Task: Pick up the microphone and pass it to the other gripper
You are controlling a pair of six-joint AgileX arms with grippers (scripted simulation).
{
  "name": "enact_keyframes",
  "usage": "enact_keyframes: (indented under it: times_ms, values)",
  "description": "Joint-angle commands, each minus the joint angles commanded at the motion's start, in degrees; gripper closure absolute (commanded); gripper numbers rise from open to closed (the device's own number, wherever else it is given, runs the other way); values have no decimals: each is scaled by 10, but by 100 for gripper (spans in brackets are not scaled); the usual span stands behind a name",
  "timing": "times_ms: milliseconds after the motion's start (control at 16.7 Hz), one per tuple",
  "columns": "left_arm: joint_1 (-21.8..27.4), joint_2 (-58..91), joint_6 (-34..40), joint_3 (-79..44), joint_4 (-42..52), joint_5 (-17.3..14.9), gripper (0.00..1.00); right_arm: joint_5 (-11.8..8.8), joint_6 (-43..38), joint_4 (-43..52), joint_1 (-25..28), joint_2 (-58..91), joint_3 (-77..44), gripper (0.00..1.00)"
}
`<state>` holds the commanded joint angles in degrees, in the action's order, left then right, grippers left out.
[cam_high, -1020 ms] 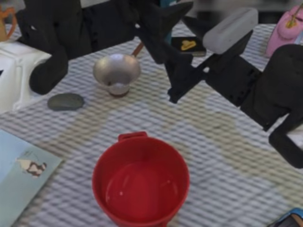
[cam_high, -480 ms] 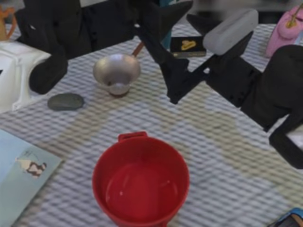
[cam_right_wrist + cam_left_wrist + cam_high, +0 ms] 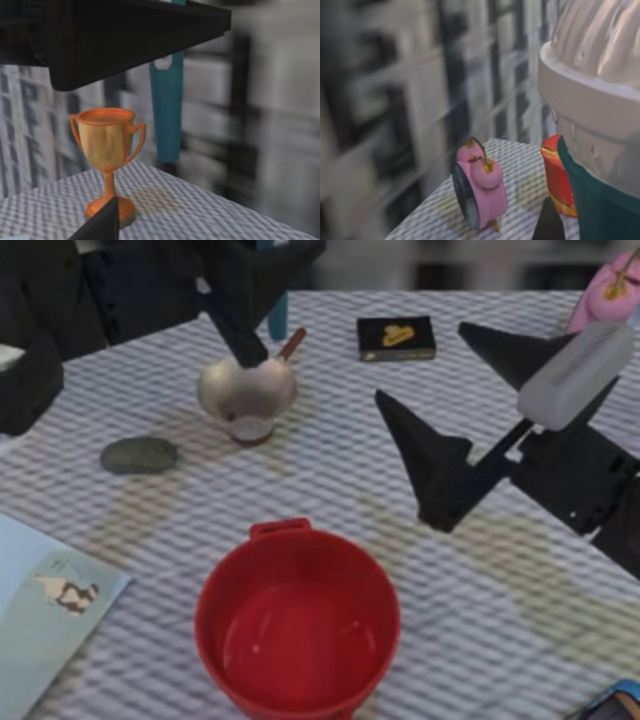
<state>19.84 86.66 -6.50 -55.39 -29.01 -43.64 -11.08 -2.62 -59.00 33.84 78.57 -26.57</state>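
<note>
The microphone (image 3: pixel 277 316) hangs at the table's far side, its teal handle showing between the black fingers of my left gripper (image 3: pixel 285 302), which is shut on it. Seen from the left wrist, its ribbed whitish head and teal handle (image 3: pixel 600 100) fill the frame beside one fingertip (image 3: pixel 549 224). The right wrist view shows the teal handle with its white strip (image 3: pixel 166 110) hanging under a black finger. My right gripper (image 3: pixel 421 362), the one bearing a pale grey block (image 3: pixel 570 375), stands open at the right, apart from the microphone and holding nothing.
A red pot (image 3: pixel 297 540) stands near the front centre. A silver bowl (image 3: pixel 247 388), a grey stone (image 3: pixel 139 455) and a black box (image 3: pixel 396 337) lie farther back. A pink alarm clock (image 3: pixel 612 285) sits at the far right, a trophy (image 3: pixel 107 145) at the far left.
The two grippers, close together over the table's middle before, have parted. My right gripper has drawn back to the right, open. My left arm has pulled back and left with the microphone.
</note>
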Motion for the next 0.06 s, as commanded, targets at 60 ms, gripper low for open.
enact_keyframes:
  times_ms: [60]
  values:
    - [-5,-2,0,2,0,-4,100,-2,0,-1,-1,-6,6,0]
